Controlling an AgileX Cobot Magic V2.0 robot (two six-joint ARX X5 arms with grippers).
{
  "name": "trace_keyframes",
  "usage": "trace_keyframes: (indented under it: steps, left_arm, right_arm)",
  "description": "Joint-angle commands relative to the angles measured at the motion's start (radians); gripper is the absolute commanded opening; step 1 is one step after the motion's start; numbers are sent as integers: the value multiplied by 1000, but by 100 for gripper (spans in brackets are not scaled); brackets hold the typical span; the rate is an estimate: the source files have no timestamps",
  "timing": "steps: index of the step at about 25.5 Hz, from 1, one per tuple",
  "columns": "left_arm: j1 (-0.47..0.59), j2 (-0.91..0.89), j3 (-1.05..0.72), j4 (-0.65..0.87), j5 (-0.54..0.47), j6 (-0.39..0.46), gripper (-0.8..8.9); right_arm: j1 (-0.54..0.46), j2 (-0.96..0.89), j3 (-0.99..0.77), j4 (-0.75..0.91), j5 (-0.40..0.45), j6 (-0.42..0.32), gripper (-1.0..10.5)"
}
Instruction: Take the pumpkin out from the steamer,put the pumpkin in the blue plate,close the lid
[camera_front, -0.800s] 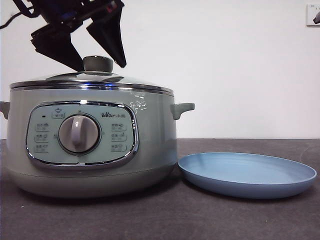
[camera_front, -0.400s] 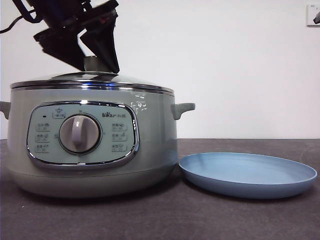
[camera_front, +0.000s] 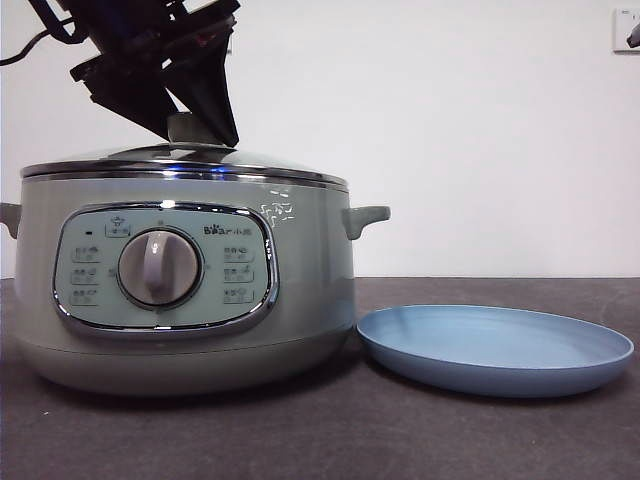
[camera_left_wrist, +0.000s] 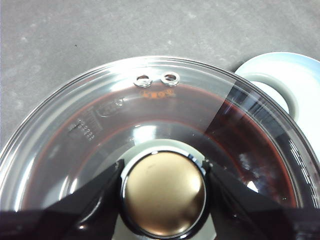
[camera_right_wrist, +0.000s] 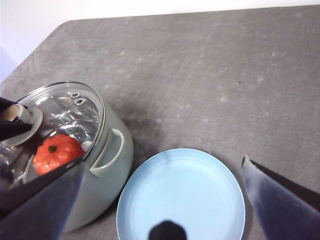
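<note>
left end effector clamped on lid knob | right end effector spread above blue plate

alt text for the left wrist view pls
The left gripper has its two black jaws closed on either side of the shiny round knob of the glass lid, which sits on the steamer. The blue plate lies beside it.

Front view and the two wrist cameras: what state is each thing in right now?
lid: closed on the steamer, knob between the jaws
steamer: covered, upright
pumpkin: inside the steamer, seen through the glass
blue plate: empty, beside the steamer
left gripper: shut on the lid
right gripper: open, above the plate
</note>
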Motion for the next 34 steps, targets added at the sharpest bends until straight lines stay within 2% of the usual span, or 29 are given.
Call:
trace_keyframes:
  steps: [1, 7, 11, 16, 20, 26, 29, 31, 34]
  left_arm:
    - [-2, -28, 23, -8, -8, 4, -9]
    - [-2, -125, 64, -14, -11, 3, -9]
    - [-2, -208, 72, -12, -40, 3, -9]
    - [-2, -328, 72, -44, -123, 3, -9]
    - [-2, -420, 72, -88, -191, 3, -9]
    - [-2, -539, 72, -169, -328, 3, -9]
    - [-2, -620, 72, -238, -401, 3, -9]
    - [-2, -664, 72, -276, -434, 1, -9]
    - [-2, -706, 72, -317, -452, -3, -9]
  right_arm:
    - [3, 3, 5, 15, -3, -4, 564]
    - [26, 11, 5, 34, -30, -13, 564]
    - [76, 39, 6, 45, -30, -16, 567]
    - [186, 121, 25, 71, -26, -16, 580]
    - [282, 221, 84, 67, -25, -33, 666]
    - [418, 399, 240, 49, -21, -68, 666]
    - [505, 558, 406, -32, -17, -113, 672]
    - [551, 672, 531, -124, 46, -137, 751]
    - [599, 828, 694, -211, 83, -204, 759]
